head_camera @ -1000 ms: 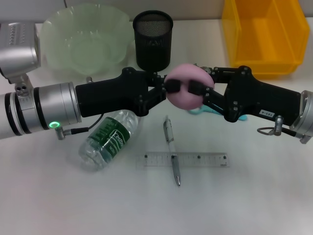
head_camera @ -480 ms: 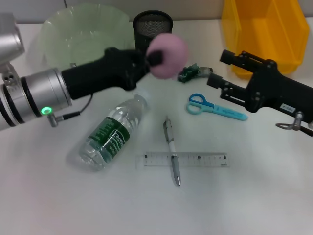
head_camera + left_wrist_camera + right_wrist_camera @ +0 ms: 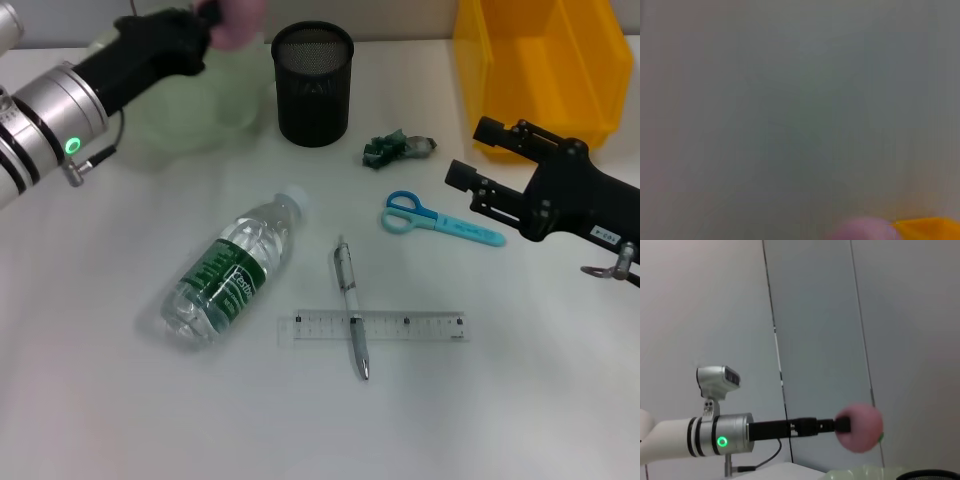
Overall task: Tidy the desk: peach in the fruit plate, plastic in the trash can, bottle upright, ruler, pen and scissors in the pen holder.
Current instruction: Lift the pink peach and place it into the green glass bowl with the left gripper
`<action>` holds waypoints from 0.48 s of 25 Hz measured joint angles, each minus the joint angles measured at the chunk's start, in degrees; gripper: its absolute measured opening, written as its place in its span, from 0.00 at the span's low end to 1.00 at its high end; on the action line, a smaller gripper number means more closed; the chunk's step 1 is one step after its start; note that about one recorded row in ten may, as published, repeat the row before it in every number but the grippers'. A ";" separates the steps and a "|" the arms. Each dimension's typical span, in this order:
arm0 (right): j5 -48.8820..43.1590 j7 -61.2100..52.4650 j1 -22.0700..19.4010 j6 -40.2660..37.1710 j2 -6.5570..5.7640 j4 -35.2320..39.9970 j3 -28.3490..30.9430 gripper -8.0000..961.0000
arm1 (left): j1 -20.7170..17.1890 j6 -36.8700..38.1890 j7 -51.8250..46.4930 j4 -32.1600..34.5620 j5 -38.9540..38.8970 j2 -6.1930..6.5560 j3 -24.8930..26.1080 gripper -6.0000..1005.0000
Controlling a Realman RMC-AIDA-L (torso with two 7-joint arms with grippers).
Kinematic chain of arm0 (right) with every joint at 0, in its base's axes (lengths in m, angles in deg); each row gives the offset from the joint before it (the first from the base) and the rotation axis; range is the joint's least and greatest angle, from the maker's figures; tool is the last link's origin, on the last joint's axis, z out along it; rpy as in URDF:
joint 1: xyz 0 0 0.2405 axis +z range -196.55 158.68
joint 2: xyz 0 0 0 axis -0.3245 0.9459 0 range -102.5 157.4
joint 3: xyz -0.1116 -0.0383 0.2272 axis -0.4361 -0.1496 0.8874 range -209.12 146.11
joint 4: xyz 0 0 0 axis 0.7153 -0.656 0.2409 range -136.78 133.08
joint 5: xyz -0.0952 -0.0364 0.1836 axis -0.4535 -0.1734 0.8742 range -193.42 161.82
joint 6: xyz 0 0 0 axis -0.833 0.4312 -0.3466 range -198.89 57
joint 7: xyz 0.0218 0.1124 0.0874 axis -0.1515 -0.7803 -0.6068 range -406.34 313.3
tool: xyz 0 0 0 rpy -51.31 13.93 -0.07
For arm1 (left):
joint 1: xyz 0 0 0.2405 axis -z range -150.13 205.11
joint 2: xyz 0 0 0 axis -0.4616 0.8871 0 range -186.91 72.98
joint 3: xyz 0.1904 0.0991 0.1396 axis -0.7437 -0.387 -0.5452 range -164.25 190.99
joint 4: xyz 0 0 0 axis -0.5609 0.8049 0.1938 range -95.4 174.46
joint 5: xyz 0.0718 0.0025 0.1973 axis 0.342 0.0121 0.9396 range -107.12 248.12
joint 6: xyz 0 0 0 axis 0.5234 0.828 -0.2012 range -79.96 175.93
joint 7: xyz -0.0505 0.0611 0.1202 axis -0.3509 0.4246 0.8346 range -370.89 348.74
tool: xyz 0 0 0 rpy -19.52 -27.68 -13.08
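The left hand (image 3: 215, 15) pinches the pink peach (image 3: 240, 18) in the air above the pale green fruit plate (image 3: 190, 110) — clear of it. The right hand (image 3: 478, 160) hovers spread near the scissors (image 3: 440, 220). Bottle (image 3: 230, 270) lies on the surface (image 3: 520, 400).

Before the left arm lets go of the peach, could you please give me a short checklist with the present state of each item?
1. Left gripper shut on the peach: ok.
2. Peach above the fruit plate: ok; it is raised above the plate's rim.
3. Plate free of other items: cannot tell, the arm covers part of it.
4. Right gripper away from the plate: ok, it is near the scissors, open and holding nothing.
5. Bottle upright: not ok, it lies on its side.
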 joint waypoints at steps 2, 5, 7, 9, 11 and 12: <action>0.25 -0.09 -0.45 0.00 0.04 0.05 0.04 0.70 | 0.31 -2.99 2.24 -0.75 -1.78 -0.06 -0.08 0.04; 0.30 -0.36 -0.72 0.00 -0.01 0.06 0.07 0.70 | 0.43 -4.56 3.09 -1.00 -2.37 -0.09 -0.02 0.04; 0.31 -0.42 -0.83 0.00 -0.04 0.07 0.06 0.70 | 0.54 -9.38 4.88 -1.60 -4.78 -0.11 0.05 0.04; 0.31 -0.46 -0.88 0.19 -0.04 0.18 0.06 0.70 | 0.55 -11.06 5.37 -2.00 -5.80 -0.12 0.04 0.04; 0.31 -0.59 -0.88 0.53 -0.04 0.26 0.06 0.70 | 0.56 -11.42 5.41 -2.24 -6.11 -0.11 0.09 0.04; 0.31 -0.72 -0.87 0.62 -0.04 0.27 0.06 0.70 | 0.57 -11.59 5.41 -2.37 -6.28 -0.11 0.10 0.06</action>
